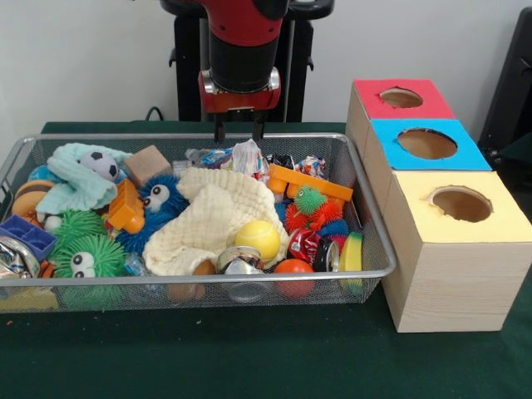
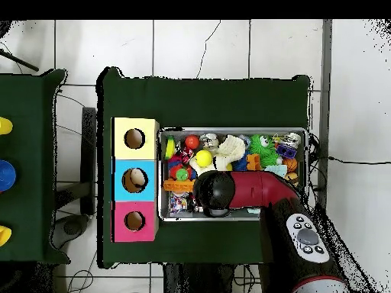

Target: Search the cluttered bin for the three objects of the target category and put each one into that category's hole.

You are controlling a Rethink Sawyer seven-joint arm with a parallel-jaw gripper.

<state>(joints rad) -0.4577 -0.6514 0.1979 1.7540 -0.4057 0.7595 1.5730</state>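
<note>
In the front view we see the bin (image 1: 370,274), a silver wire-mesh basket, filling the left and centre of the frame on the green desk (image 1: 249,357). At its far left lie a blue block (image 1: 29,235) and 2 spiky green toys with eyes (image 1: 83,258), with a pale teal cloth (image 1: 71,183) and a small soccer ball (image 1: 101,165) above them. Moving right, we find a wooden cube (image 1: 148,163), an orange toy piece (image 1: 126,208) and a fuzzy blue toy with eyes (image 1: 158,204). A cream cloth (image 1: 212,220) covers the middle of the bin, with a yellow ball (image 1: 258,238) resting at its lower right edge and an orange-red ball (image 1: 293,270) against the front wall. Above the bin's far rim, in the upper centre of the frame, the red and black arm hangs with its jaws (image 1: 238,126); 2 dark fingertips show apart, holding nothing, just over a crumpled wrapper (image 1: 245,156). Further right lie an orange flat piece (image 1: 312,183), a spiky green ball (image 1: 309,199) and a red can (image 1: 307,245). At the right of the frame, touching the bin, stand 3 wooden boxes: red top (image 1: 401,100), blue top (image 1: 426,144) and yellow top (image 1: 461,206), each with 1 round hole. In the overhead view the arm (image 2: 244,191) covers the lower part of the bin (image 2: 309,152).
</note>
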